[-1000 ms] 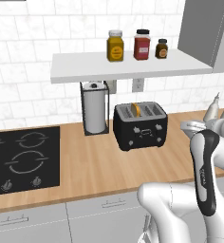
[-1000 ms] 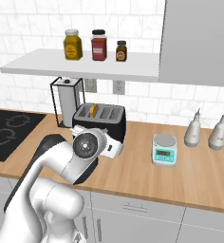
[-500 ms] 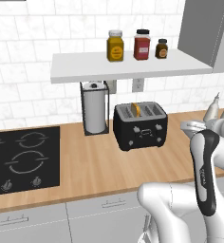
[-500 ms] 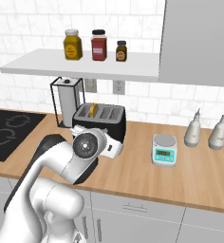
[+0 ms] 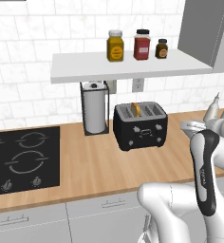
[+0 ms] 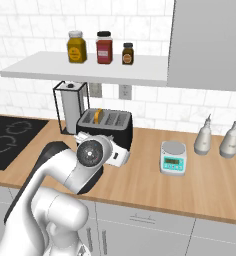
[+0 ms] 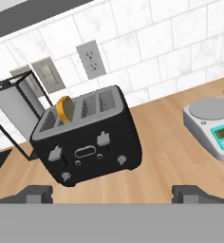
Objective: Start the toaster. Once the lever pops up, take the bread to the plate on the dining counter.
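The black four-slot toaster (image 5: 140, 127) (image 6: 106, 125) (image 7: 88, 142) stands on the wood-topped counter against the tiled wall. A tan slice of bread (image 5: 136, 109) (image 6: 97, 115) (image 7: 64, 109) sticks up from one slot. Two grey lever tabs (image 7: 55, 153) (image 7: 103, 138) sit high on its front face. My gripper (image 7: 112, 193) (image 6: 118, 157) hovers a short way in front of the toaster, pointing at its front. It is open, with nothing between its wide-set fingertips (image 7: 37, 191). The plate and the dining counter are out of view.
A paper towel stand (image 5: 95, 108) (image 6: 71, 106) is just left of the toaster. A small kitchen scale (image 6: 172, 157) (image 7: 213, 124) and two white bottles (image 6: 204, 137) stand to its right. A black cooktop (image 5: 19, 159) lies at left. A shelf (image 5: 128, 66) with jars hangs above.
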